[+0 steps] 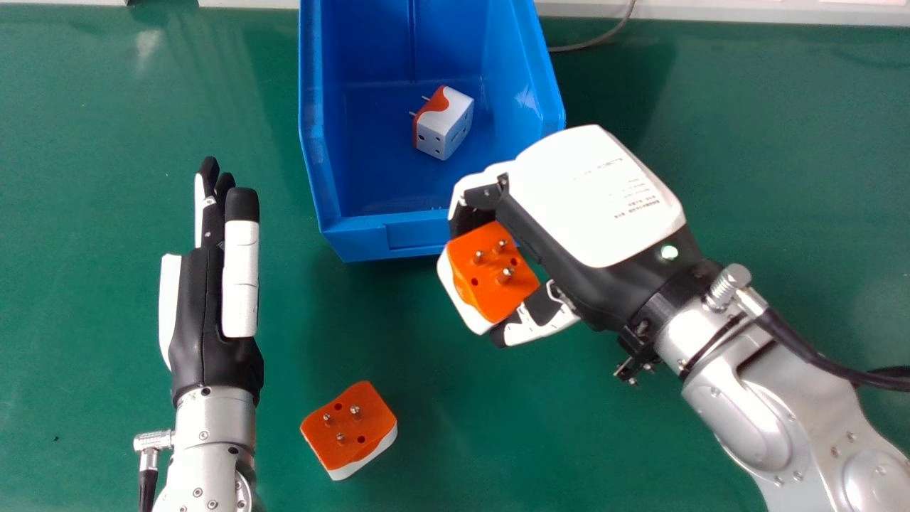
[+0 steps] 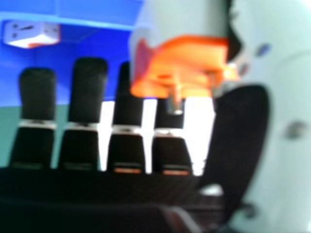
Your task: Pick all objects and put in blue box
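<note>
My right hand (image 1: pixel 590 199) is over the table by the near right corner of the blue box (image 1: pixel 416 238), its fingers and thumb closed round an orange and white plug adapter (image 1: pixel 490 274), prongs facing up. In the right hand view the held adapter (image 2: pixel 184 63) sits between the thumb and fingers of my right hand (image 2: pixel 87 97). A second adapter (image 1: pixel 350 430) lies prongs up on the table in front. Inside the box rests another adapter (image 1: pixel 444 122), which the right hand view shows too (image 2: pixel 31 34). At the left, my left hand (image 1: pixel 213 299) is held with straight fingers, touching nothing.
The green table (image 1: pixel 99 235) spreads round the box on both sides. A grey cable (image 1: pixel 597 39) runs behind the box at the back right, near the table's pale rear edge. A black cable (image 1: pixel 817 355) hangs along my right forearm.
</note>
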You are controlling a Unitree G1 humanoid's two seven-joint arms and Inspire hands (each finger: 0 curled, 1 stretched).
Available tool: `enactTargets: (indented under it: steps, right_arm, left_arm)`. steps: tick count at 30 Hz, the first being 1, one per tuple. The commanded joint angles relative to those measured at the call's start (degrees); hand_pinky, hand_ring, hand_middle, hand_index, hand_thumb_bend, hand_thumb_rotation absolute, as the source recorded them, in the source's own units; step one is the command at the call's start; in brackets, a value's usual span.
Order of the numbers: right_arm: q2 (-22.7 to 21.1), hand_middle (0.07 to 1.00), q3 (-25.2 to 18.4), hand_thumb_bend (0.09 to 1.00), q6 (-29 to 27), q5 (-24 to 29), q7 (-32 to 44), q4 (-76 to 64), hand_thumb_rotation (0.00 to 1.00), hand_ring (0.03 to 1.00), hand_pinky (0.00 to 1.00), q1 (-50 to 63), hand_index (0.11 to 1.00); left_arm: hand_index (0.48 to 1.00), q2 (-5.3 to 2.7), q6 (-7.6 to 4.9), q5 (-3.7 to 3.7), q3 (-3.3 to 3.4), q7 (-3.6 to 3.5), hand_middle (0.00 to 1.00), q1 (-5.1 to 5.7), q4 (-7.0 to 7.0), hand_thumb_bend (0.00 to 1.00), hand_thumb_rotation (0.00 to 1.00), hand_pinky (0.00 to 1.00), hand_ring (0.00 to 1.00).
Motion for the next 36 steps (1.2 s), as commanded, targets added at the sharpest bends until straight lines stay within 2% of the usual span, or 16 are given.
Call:
enactTargets:
  steps: [1, 3, 7, 9, 13, 15, 17, 18, 21, 23, 26, 30, 36]
  right_arm:
    - [0.1, 0.500, -1.6, 0.517, -0.5, 0.2, -1.7, -1.9, 0.00, 0.415, 0.34, 0.1, 0.509]
    - [-0.1, 0.499, -1.9, 0.517, -0.9, 0.4, -1.8, -1.9, 0.00, 0.413, 0.33, 0.3, 0.509]
    - [-0.6, 0.499, -2.3, 0.517, -1.6, 0.9, -2.0, -1.4, 0.00, 0.413, 0.33, 0.7, 0.509]
    - [-0.8, 0.503, -2.5, 0.513, -2.3, 0.7, -2.8, -1.1, 0.00, 0.419, 0.33, 0.9, 0.507]
    - [-1.2, 0.509, -3.2, 0.509, -4.4, 1.5, -5.0, -0.3, 0.00, 0.424, 0.32, 1.6, 0.505]
    - [-1.4, 0.509, -3.7, 0.509, -5.8, 2.1, -6.3, 0.3, 0.00, 0.424, 0.32, 1.8, 0.505]
    - [-1.5, 0.509, -4.3, 0.509, -6.8, 2.7, -7.3, 0.4, 0.00, 0.424, 0.32, 2.0, 0.505]
    - [-1.5, 0.512, -4.6, 0.506, -7.2, 3.0, -7.5, 0.1, 0.00, 0.428, 0.32, 2.1, 0.505]
    - [-1.2, 0.512, -5.2, 0.506, -8.3, 3.6, -8.4, -0.7, 0.00, 0.428, 0.32, 1.9, 0.505]
    - [-0.7, 0.512, -5.5, 0.506, -8.9, 3.5, -9.3, -0.8, 0.00, 0.428, 0.32, 1.4, 0.505]
    - [-0.5, 0.512, -5.3, 0.505, -9.1, 0.5, -10.9, -0.8, 0.00, 0.432, 0.32, -0.6, 0.502]
    - [1.3, 0.512, -5.3, 0.505, -8.1, 2.0, -9.5, -0.6, 0.00, 0.432, 0.32, -3.4, 0.502]
    - [3.0, 0.512, -5.0, 0.503, -6.9, 1.3, -7.3, 1.3, 0.00, 0.442, 0.32, -11.5, 0.490]
  left_arm:
    - [1.000, -0.17, -1.04, 0.07, -0.25, 0.11, 1.00, -0.33, -0.70, 0.92, 1.00, 1.00, 1.00]
    - [1.000, -0.45, -0.77, 0.10, -0.47, 0.26, 1.00, -0.12, -1.14, 0.92, 1.00, 1.00, 1.00]
    - [1.000, -0.77, -1.44, 0.45, -0.78, 0.62, 1.00, -0.18, -0.70, 0.92, 1.00, 1.00, 1.00]
    - [1.000, -1.14, -1.53, 1.06, -0.98, 1.36, 1.00, -0.17, -0.63, 0.91, 1.00, 1.00, 1.00]
    - [1.000, -1.77, -2.21, 2.03, -1.71, 2.13, 1.00, -0.20, -0.16, 0.91, 1.00, 1.00, 1.00]
    - [1.000, -2.41, -2.60, 2.32, -2.09, 2.83, 1.00, -0.41, 0.10, 0.91, 1.00, 1.00, 1.00]
    - [1.000, -3.18, -3.47, 2.22, -2.45, 3.39, 1.00, -0.64, 0.40, 0.91, 1.00, 1.00, 1.00]
    - [1.000, -3.45, -3.72, 2.45, -2.59, 3.74, 1.00, -0.80, 0.57, 0.91, 1.00, 1.00, 1.00]
    - [1.000, -3.85, -2.76, 3.53, -2.83, 5.08, 1.00, -1.25, 0.66, 0.91, 1.00, 1.00, 1.00]
    - [1.000, -3.98, -2.53, 3.99, -2.91, 5.69, 1.00, -1.57, 1.02, 0.91, 1.00, 1.00, 1.00]
    - [1.000, -3.84, -1.81, 4.04, -3.04, 5.70, 1.00, -1.75, 1.13, 0.90, 1.00, 1.00, 1.00]
    - [1.000, -3.43, -1.34, 3.85, -3.09, 5.31, 1.00, -1.83, 1.22, 0.90, 1.00, 1.00, 1.00]
    - [1.000, -3.29, -1.84, 2.78, -3.10, 3.93, 1.00, -1.55, 1.15, 0.89, 1.00, 1.00, 1.00]
